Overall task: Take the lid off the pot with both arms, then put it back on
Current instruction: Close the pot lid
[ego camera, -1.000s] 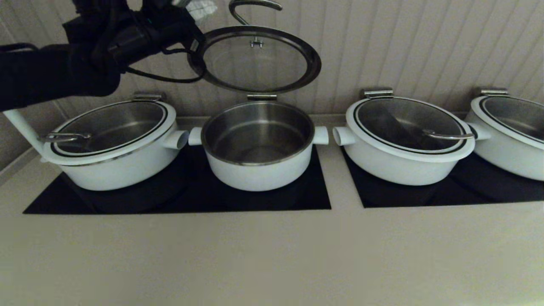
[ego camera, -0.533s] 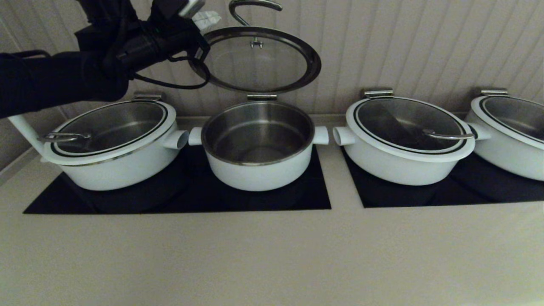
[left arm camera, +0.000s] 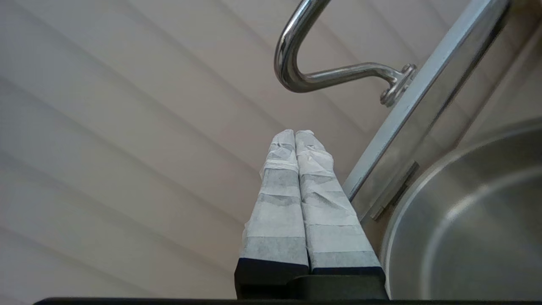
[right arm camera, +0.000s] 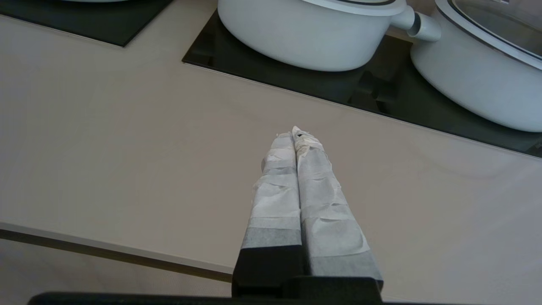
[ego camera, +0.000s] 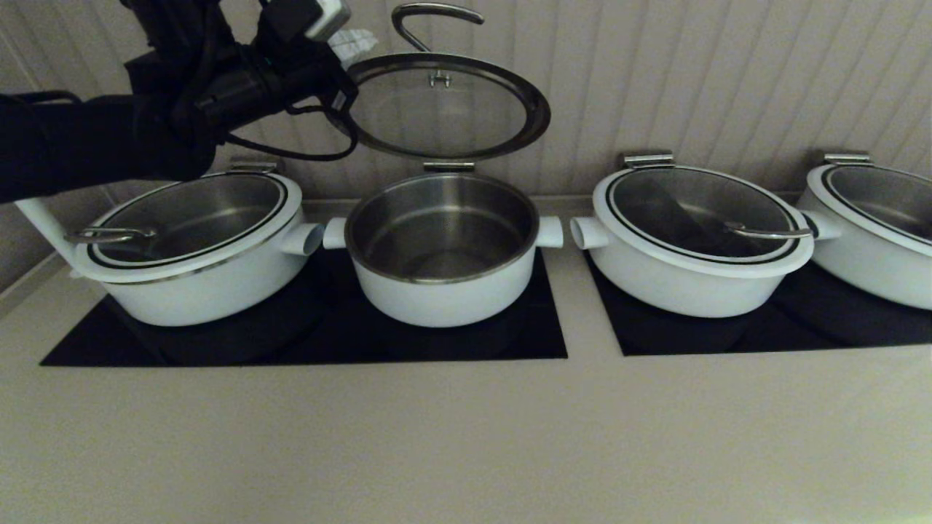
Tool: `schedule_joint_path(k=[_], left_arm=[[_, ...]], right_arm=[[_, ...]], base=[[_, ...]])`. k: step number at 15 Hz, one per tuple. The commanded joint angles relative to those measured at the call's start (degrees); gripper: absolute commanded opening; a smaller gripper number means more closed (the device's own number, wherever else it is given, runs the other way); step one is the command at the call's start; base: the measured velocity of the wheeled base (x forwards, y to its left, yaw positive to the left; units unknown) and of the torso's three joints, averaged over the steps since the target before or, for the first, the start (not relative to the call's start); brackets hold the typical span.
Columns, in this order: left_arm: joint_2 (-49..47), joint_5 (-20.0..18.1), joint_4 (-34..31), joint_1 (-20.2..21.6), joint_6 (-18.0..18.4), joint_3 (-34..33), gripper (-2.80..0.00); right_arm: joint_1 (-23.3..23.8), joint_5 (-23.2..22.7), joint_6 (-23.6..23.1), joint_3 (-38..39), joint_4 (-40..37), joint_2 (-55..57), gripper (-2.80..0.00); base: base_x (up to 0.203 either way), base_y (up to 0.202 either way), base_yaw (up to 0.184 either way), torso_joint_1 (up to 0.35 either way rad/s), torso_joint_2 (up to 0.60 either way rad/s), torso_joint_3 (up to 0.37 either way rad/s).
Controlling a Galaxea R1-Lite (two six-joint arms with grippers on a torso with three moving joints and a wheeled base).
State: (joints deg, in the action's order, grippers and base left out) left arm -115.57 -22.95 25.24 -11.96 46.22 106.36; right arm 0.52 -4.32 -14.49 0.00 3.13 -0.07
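Standing tilted open over the pot (ego camera: 443, 247), the lid (ego camera: 445, 106) just beside the closed, empty left hand (ego camera: 352, 40)

It was a kitchen: white pots (ego camera: 692, 247) sat on black cooktops (ego camera: 306, 335) set into a beige counter (ego camera: 466, 437), below a panelled wall (ego camera: 728, 73).

Our left claw (left arm camera: 295, 135) is raised near the desk's back edge, fingers pressed together. Right claw (right arm camera: 296, 134) is closed, low over the front edge.
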Motion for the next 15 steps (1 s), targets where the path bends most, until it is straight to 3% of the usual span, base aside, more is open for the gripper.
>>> schedule_joint_path(k=[1, 15], left_arm=[[1.45, -0.23, 0.42, 0.01, 0.46, -2.34, -2.80], [8.19, -0.52, 2.86, 0.01, 1.32, -16.51, -2.80]], right_arm=[[0.00, 0.01, -0.09, 0.00, 0.03, 0.07, -2.80], [0.00, -0.08, -0.01, 0.00, 0.03, 0.07, -2.80]], base=[[0.000, 0.000, 0.000, 0.000, 0.00, 0.000], [0.000, 0.000, 0.000, 0.000, 0.00, 0.000]])
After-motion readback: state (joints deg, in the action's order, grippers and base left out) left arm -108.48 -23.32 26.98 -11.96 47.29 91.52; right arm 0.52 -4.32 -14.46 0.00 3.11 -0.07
